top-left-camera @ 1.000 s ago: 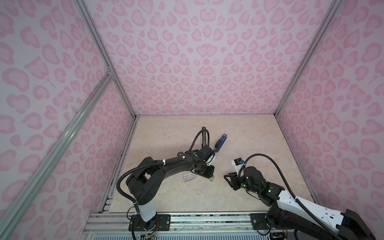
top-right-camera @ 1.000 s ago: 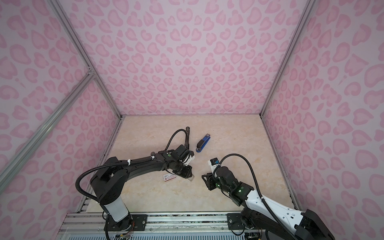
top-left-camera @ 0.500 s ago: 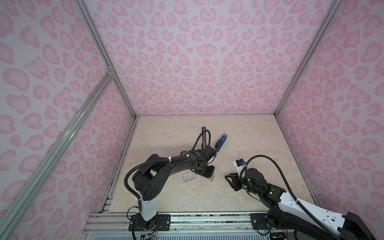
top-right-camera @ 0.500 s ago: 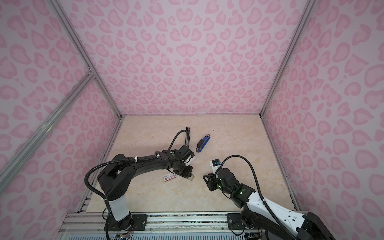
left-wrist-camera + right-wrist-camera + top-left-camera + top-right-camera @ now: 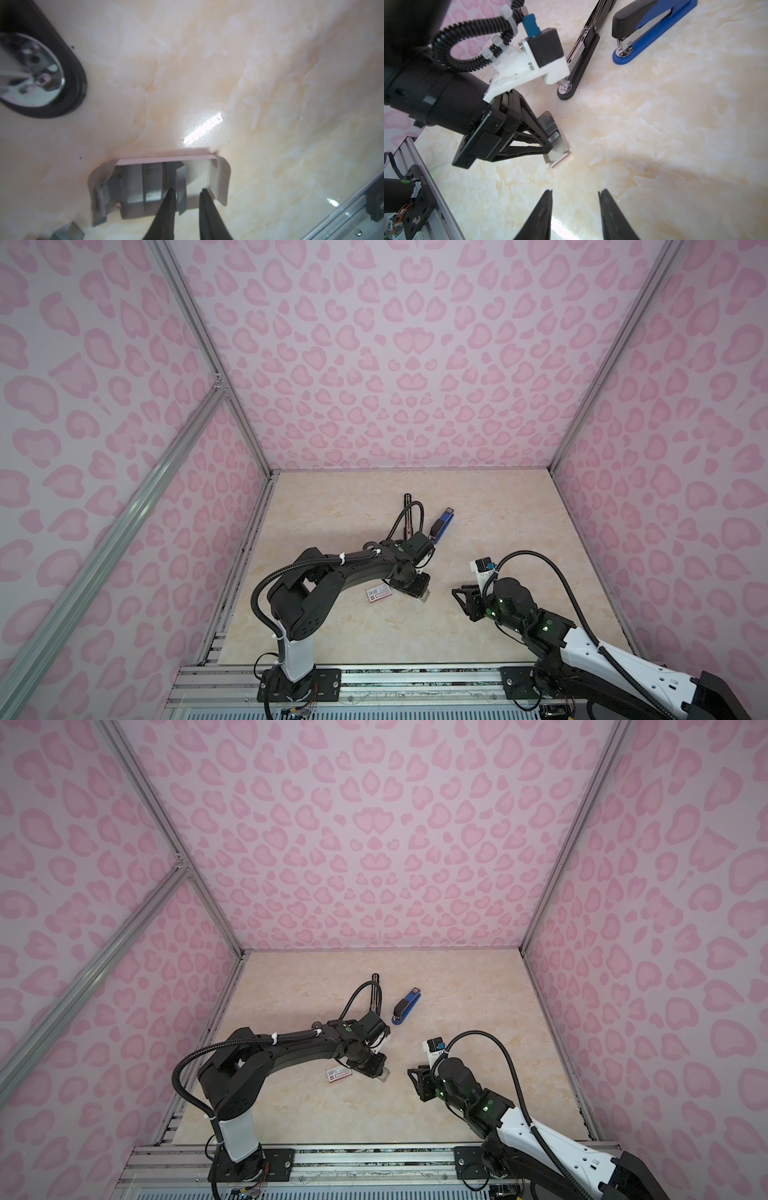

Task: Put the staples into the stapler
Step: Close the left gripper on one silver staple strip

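Observation:
Grey staples (image 5: pixel 152 182) lie as strips in an open white tray (image 5: pixel 220 176) on the marble floor. My left gripper (image 5: pixel 187 192) is open a little, tips down in the tray. One loose strip (image 5: pixel 181 187) leans against a fingertip (image 5: pixel 170 196), with a gap to the other finger. In both top views this gripper (image 5: pixel 417 593) (image 5: pixel 380 1072) hides most of the tray. A black stapler (image 5: pixel 583 52) (image 5: pixel 409 514) lies opened flat beyond it, with a closed blue stapler (image 5: pixel 650 27) (image 5: pixel 406 1006) beside that. My right gripper (image 5: pixel 576 194) (image 5: pixel 461 598) is open and empty, low over bare floor to the tray's right.
A white box sleeve with a red label (image 5: pixel 378 593) (image 5: pixel 338 1074) lies just left of the left gripper. Pink patterned walls (image 5: pixel 395 364) close in three sides. An aluminium rail (image 5: pixel 395 680) runs along the front edge.
The left arm's elbow has swung toward the middle while its gripper stays at the tray. The right arm has barely shifted.

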Action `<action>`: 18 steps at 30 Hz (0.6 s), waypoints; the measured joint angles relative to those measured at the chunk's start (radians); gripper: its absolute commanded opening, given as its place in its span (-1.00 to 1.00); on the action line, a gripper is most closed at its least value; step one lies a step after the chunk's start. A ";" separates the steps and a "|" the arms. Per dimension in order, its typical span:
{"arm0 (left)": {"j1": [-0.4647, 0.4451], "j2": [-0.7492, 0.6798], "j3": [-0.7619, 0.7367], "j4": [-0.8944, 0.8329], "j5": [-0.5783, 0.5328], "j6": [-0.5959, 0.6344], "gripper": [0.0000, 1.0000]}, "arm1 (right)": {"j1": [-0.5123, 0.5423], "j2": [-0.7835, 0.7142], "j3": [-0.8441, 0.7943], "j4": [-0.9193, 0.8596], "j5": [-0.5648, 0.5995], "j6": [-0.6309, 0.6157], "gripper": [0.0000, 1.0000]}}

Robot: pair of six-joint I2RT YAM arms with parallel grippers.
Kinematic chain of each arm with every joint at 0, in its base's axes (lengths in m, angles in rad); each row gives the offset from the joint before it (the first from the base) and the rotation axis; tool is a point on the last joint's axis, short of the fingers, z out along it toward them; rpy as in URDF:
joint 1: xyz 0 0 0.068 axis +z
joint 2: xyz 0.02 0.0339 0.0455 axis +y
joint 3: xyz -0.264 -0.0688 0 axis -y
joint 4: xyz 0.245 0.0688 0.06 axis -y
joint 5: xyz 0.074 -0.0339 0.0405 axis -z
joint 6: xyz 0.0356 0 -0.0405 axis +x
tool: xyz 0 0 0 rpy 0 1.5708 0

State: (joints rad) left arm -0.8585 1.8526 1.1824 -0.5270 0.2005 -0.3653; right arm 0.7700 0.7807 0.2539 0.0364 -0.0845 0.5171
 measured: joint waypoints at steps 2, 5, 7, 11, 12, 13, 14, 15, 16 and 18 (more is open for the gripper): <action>-0.004 0.000 0.000 -0.002 0.000 0.000 -0.51 | 0.000 0.000 0.000 0.000 0.005 0.000 -0.20; -0.010 -0.005 0.000 -0.003 0.000 0.000 -0.51 | 0.000 0.000 -0.002 -0.001 0.005 0.000 -0.20; -0.014 -0.007 0.000 -0.002 -0.003 0.000 -0.51 | 0.000 -0.001 -0.003 -0.001 0.005 0.001 -0.20; -0.016 -0.007 0.003 -0.008 -0.003 0.000 -0.51 | 0.000 -0.005 -0.004 0.000 0.006 0.003 -0.20; -0.017 -0.006 0.004 -0.009 -0.003 0.000 -0.51 | 0.000 -0.005 -0.005 0.001 0.006 0.003 -0.20; -0.019 -0.005 0.007 -0.010 -0.003 0.000 -0.51 | 0.000 -0.005 -0.006 0.000 0.006 0.003 -0.20; -0.019 -0.002 0.011 -0.013 -0.003 0.000 -0.51 | 0.000 -0.005 -0.008 0.002 0.006 0.003 -0.20; -0.021 0.002 0.014 -0.013 -0.003 0.000 -0.51 | 0.000 -0.006 -0.011 0.003 0.006 0.004 -0.20; -0.021 0.005 0.016 -0.013 -0.006 0.000 -0.51 | 0.000 -0.008 -0.014 0.002 0.006 0.004 -0.20; -0.025 0.014 0.018 -0.018 -0.008 0.000 -0.52 | 0.000 -0.012 -0.018 -0.002 0.009 0.004 -0.20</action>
State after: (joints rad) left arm -0.8837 1.8668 1.1999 -0.5446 0.1928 -0.3649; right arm 0.7700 0.7685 0.2359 0.0345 -0.0753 0.5209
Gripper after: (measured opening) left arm 0.246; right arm 0.399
